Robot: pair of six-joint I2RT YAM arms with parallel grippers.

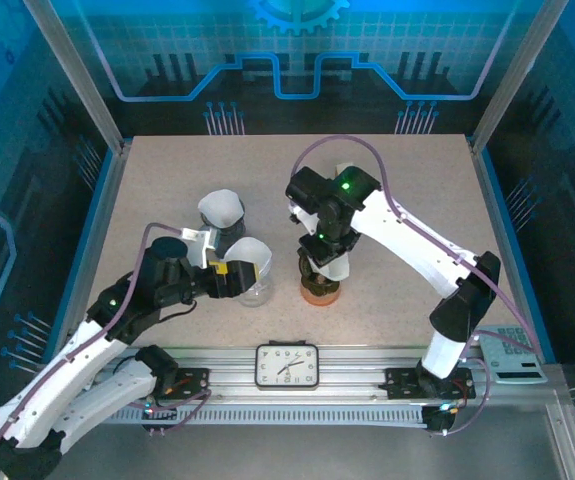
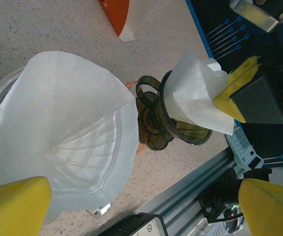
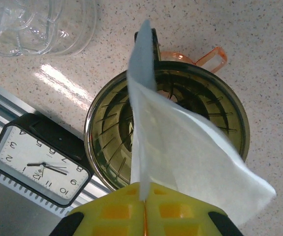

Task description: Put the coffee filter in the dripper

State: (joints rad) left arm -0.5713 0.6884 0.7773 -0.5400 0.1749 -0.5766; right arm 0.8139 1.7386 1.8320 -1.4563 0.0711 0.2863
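One coffee filter (image 3: 180, 157), edge pinched between right gripper (image 3: 143, 209) fingers, dripper (image 3: 107, 132) just beyond. Likely light, floppy; hold the edge. Left gripper (image 2: 141, 211) spread.

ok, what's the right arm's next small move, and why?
Probably open the right gripper and let go: it pinches the coffee filter by one edge, and the paper's lower part already sits inside the dripper, so releasing should leave it there.

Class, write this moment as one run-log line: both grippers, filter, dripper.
right gripper: shut on coffee filter | coffee filter: tip inside dark dripper | left gripper: open at clear dripper | step: release pending
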